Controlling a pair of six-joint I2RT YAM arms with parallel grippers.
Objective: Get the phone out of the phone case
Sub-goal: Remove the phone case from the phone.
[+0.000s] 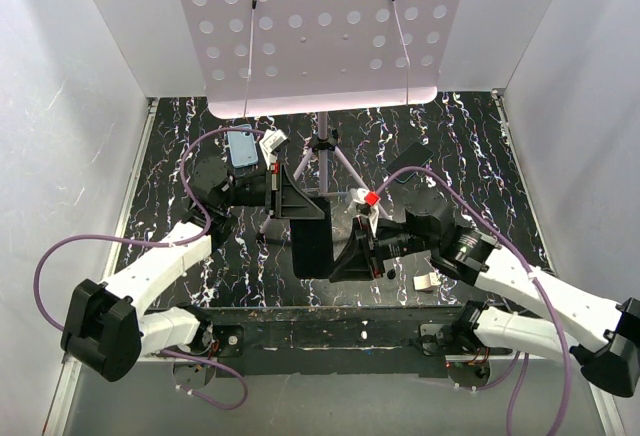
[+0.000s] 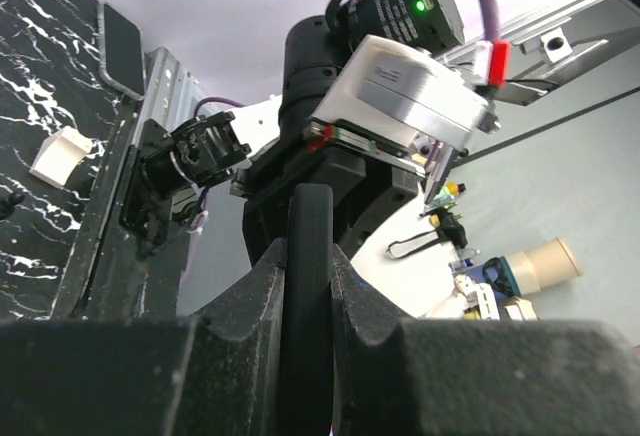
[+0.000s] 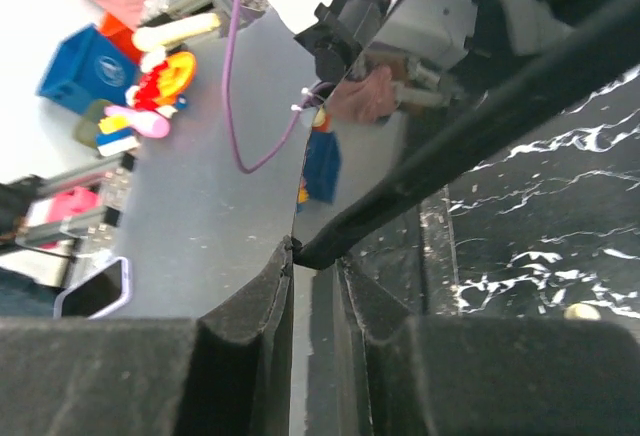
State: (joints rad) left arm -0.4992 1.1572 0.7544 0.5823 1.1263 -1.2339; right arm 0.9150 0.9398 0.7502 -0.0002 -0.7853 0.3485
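The phone (image 1: pixel 311 244) is a flat black slab held above the table's middle between both grippers. My left gripper (image 1: pixel 303 212) is shut on its far edge. In the left wrist view the thin black edge (image 2: pixel 308 218) runs up between the closed fingers of that gripper (image 2: pixel 308 256). My right gripper (image 1: pixel 339 262) is shut on the phone's near right side. In the right wrist view this gripper (image 3: pixel 315 268) pinches a corner of the phone, whose dark edge (image 3: pixel 450 146) runs up to the right beside a glossy face. The light blue phone case (image 1: pixel 243 146) lies on the table at the back left, apart from both grippers.
A tripod stand (image 1: pixel 322 146) rises behind the grippers. A perforated white board (image 1: pixel 320 26) hangs over the back. Another black slab (image 1: pixel 415 148) lies at the back right. A small white piece (image 1: pixel 428 281) sits near the right arm. White walls stand on both sides.
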